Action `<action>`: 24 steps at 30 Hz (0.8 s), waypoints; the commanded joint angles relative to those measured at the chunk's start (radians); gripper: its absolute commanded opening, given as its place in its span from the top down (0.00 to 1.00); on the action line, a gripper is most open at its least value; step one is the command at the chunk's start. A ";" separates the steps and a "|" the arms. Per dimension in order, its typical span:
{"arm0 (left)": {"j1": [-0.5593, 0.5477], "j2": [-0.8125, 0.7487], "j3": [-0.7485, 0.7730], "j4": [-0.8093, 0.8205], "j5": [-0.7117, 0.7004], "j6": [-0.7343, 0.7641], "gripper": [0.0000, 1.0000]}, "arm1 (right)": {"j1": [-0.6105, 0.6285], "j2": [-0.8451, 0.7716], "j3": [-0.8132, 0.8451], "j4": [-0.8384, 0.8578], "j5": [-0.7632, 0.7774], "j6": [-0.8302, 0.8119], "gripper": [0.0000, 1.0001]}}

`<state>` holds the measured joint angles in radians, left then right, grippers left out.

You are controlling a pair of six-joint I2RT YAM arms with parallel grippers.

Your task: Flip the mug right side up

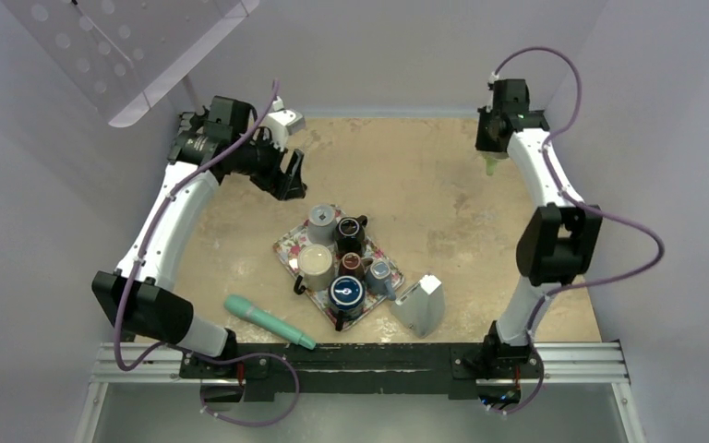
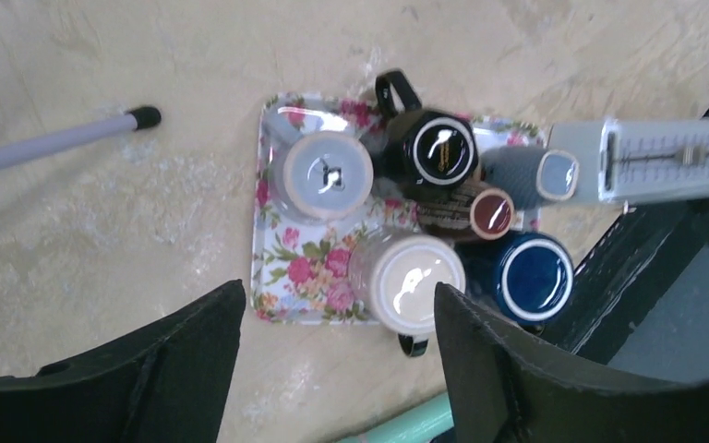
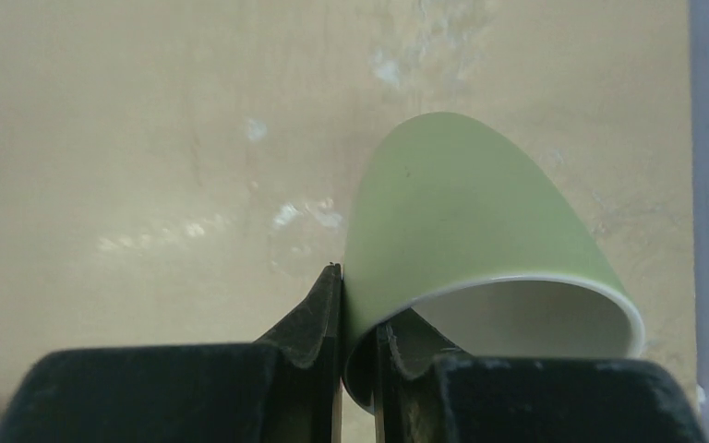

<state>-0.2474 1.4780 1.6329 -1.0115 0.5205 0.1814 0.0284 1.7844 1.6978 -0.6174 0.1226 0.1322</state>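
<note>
A pale green mug [image 3: 462, 212] with a white inside hangs in my right gripper [image 3: 358, 314]. The gripper is shut on its rim, one finger inside and one outside. The mug's mouth faces the wrist camera and its base points toward the tan table. In the top view the green mug [image 1: 491, 167] shows only as a small patch under the right gripper [image 1: 490, 157] at the far right. My left gripper [image 1: 291, 180] is open and empty, held above the table beyond the tray; in its wrist view the left gripper [image 2: 337, 318] frames the tray's near edge.
A floral tray [image 1: 286, 247] in the middle holds several mugs bottom up: grey [image 2: 325, 175], black [image 2: 438, 150], cream [image 2: 415, 281], brown [image 2: 491, 212], dark blue [image 2: 534, 277]. A white device with a slider stands to its right. A teal tool [image 1: 268, 321] lies near the front rail.
</note>
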 commanded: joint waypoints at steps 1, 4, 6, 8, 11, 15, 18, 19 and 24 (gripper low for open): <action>-0.003 0.014 -0.060 -0.137 -0.055 0.180 0.25 | -0.005 0.149 0.185 -0.235 0.020 -0.126 1.00; -0.007 -0.013 -0.140 -0.142 -0.065 0.220 0.30 | -0.014 0.241 0.236 -0.255 -0.010 -0.127 1.00; -0.015 -0.041 -0.203 -0.143 -0.064 0.252 0.31 | -0.020 0.268 0.241 -0.232 -0.031 -0.127 1.00; -0.030 -0.076 -0.277 -0.143 -0.068 0.270 0.30 | -0.024 0.299 0.256 -0.214 -0.042 -0.128 1.00; -0.079 -0.110 -0.399 -0.151 -0.088 0.274 0.27 | -0.024 0.374 0.333 -0.254 -0.063 -0.127 1.00; -0.166 -0.153 -0.497 -0.120 -0.137 0.270 0.18 | -0.024 0.438 0.389 -0.279 -0.090 -0.156 0.89; -0.189 -0.152 -0.503 -0.109 -0.166 0.257 0.16 | -0.024 0.436 0.426 -0.295 -0.091 -0.147 0.53; -0.196 -0.148 -0.507 -0.108 -0.174 0.257 0.15 | -0.024 0.430 0.437 -0.294 -0.088 -0.141 0.49; -0.288 -0.149 -0.580 -0.034 -0.219 0.294 0.14 | -0.024 0.354 0.453 -0.281 -0.028 -0.087 0.41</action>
<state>-0.4698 1.3552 1.1133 -1.1221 0.3538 0.4343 0.0101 2.2459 2.1044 -0.9009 0.0540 0.0086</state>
